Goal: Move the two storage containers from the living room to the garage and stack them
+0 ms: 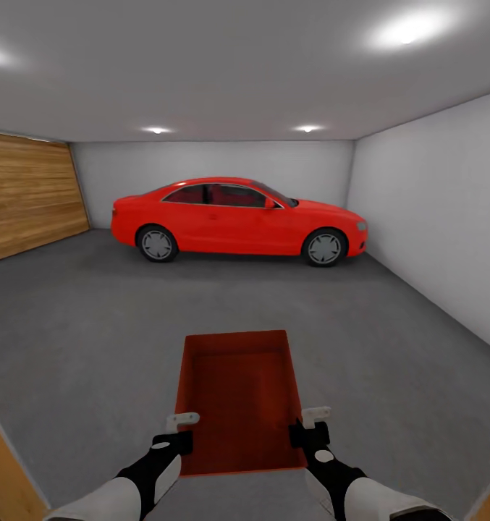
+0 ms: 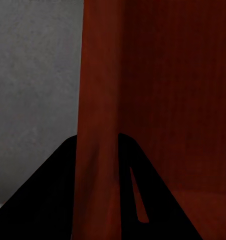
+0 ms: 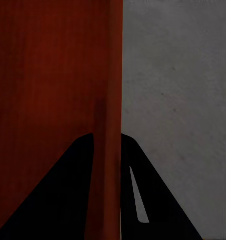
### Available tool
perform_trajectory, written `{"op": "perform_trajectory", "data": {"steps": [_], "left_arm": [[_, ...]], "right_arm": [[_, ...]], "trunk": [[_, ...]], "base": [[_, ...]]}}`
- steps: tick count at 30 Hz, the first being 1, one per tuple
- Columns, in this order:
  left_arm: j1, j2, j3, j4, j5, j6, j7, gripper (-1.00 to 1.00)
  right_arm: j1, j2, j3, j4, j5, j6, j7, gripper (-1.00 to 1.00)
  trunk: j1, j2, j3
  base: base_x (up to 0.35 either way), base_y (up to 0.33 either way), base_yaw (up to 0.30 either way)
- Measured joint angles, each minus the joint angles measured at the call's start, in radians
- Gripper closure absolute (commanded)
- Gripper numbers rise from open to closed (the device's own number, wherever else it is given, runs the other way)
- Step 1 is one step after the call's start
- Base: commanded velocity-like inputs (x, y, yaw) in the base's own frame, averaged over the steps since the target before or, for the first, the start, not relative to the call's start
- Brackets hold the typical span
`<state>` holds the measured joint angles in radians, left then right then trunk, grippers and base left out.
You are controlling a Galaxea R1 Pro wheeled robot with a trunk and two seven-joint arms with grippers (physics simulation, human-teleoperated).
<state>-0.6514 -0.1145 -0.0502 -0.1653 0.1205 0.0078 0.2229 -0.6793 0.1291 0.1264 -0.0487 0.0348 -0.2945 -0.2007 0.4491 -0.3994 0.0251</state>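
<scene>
Orange-red storage container [image 1: 239, 398], unlabelled, clamped by both grippers' fingers [image 1: 181, 419].

No readable text, labels or numbers (car badge seemingly indistinct)

Orange-red open-top storage container [image 1: 239, 394] upright, level; above dark grey garage floor [image 1: 85, 318].

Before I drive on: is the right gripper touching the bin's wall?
Touching. In the right wrist view, the right gripper's fingers straddle the bin's wall with no gap.
</scene>
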Motion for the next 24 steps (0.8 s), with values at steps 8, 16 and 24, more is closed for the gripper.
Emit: {"op": "perform_trajectory", "data": {"steps": [8, 16, 24], "left_arm": [[0.0, 0.0, 0.001, 0.0, -0.001, 0.0, 0.0, 1.0], [0.0, 0.0, 0.0, 0.0, 0.0, 0.0, 0.0, 1.0], [0.0, 0.0, -0.001, 0.0, 0.001, 0.0, 0.0, 1.0]], "right_arm": [[0.0, 0.0, 0.0, 0.0, 0.0, 0.0, 0.0, 1.0], [0.0, 0.0, 0.001, 0.0, -0.001, 0.0, 0.0, 1.0], [0.0, 0.0, 0.001, 0.0, -0.001, 0.0, 0.0, 1.0]], "trunk": [[0.0, 0.0, 0.0], [0.0, 0.0, 0.0], [0.0, 0.0, 0.0]], "base": [[0.318, 0.0, 0.0], [0.318, 0.0, 0.0], [0.318, 0.0, 0.0]]}}
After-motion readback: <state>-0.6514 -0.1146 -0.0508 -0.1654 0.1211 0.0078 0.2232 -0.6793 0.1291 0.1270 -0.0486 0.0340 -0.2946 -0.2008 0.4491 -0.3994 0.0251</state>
